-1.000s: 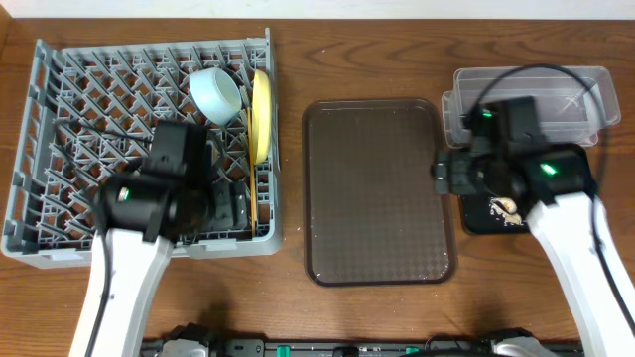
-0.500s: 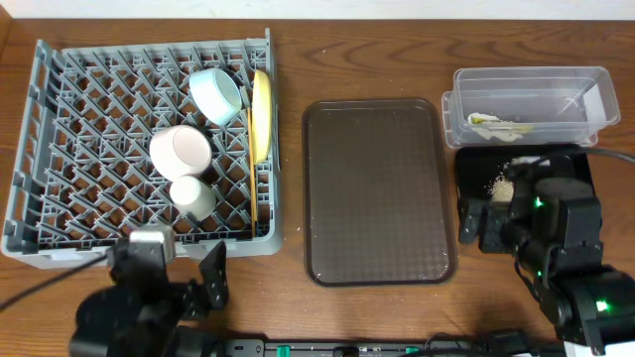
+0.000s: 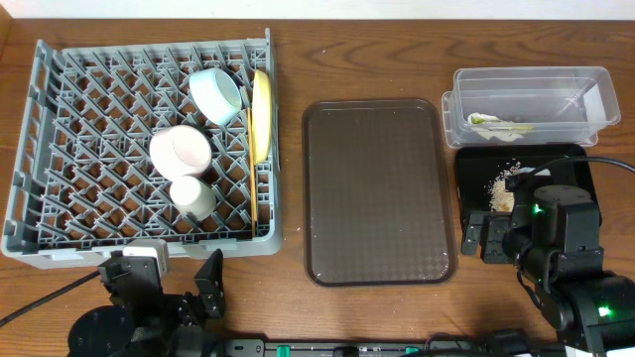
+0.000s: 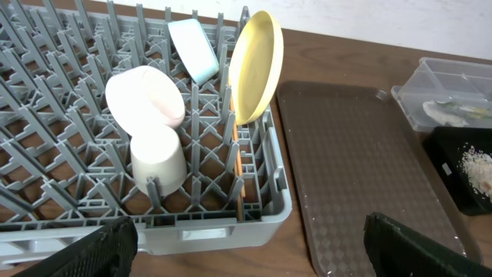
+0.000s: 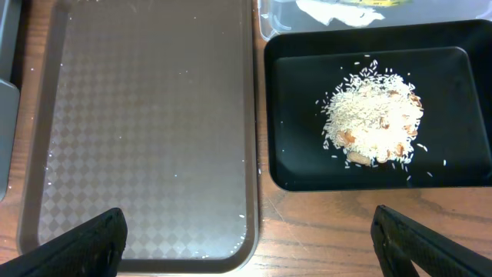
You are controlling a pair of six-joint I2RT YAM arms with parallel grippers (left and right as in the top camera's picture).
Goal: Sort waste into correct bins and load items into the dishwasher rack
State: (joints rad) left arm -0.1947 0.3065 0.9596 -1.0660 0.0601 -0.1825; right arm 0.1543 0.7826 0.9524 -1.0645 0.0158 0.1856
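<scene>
The grey dishwasher rack (image 3: 22, 188) at the left holds the light-blue bowl (image 3: 216, 94), the pale-yellow plate (image 3: 261, 114) on edge, the white bowl (image 3: 181, 151), the cream cup (image 3: 193, 196) and the chopsticks (image 4: 240, 173). The green-and-yellow wrapper (image 3: 496, 123) lies in the clear tub (image 3: 585, 84). The rice crumbs (image 3: 501, 186) lie in the black tray (image 3: 471, 169). My left gripper (image 3: 167, 283) is open and empty in front of the rack (image 4: 231, 231). My right gripper (image 3: 496, 238) is open and empty at the black tray's front edge (image 5: 307, 181).
A large brown serving tray (image 3: 377, 188) lies in the middle, between the rack and the two bins. It also shows in the right wrist view (image 5: 146, 123). Bare wooden table runs along the front edge.
Both arms have pulled back, the left from over the rack to the table's front edge, the right to the black tray's front edge. The white bowl, cup, wrapper and crumbs are now uncovered.
</scene>
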